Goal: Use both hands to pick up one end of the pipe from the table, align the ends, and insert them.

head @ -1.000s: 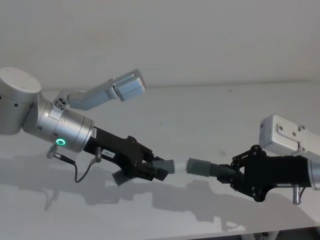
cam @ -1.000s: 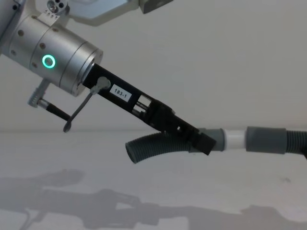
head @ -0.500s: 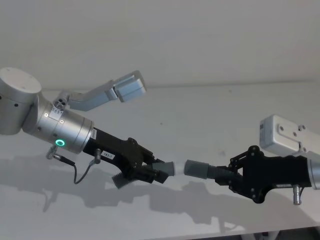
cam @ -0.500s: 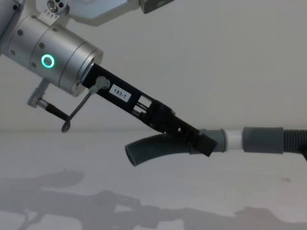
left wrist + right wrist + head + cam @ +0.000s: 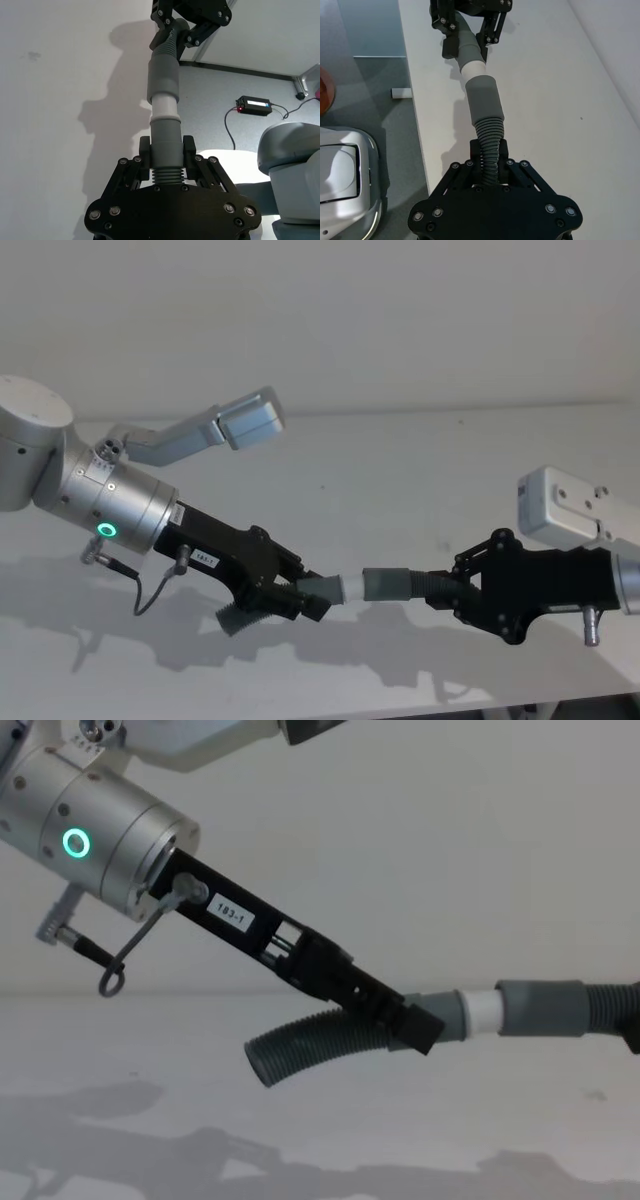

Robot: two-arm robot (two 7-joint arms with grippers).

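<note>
Left hand (image 5: 300, 598) and right hand (image 5: 462, 592) each clamp a hose piece above the bare surface (image 5: 420, 470), white spigot (image 5: 481, 1012) meeting the right cuff (image 5: 387, 584).

Left gripper (image 5: 165, 159): black jaws clamped on the grey cuff of the ribbed hose piece (image 5: 166, 176).
White spigot (image 5: 164, 106): sticks out of that cuff, its tip entering the far cuff (image 5: 163, 77).
Right gripper (image 5: 185, 31): farther off, holding the second hose piece (image 5: 168, 44), in line with the first.
Table (image 5: 55, 125): pale surface beside the hoses, bearing their shadows; its edge runs past the joint.
Floor beyond the edge: small black box (image 5: 255, 105) with a red light and a cable.
</note>
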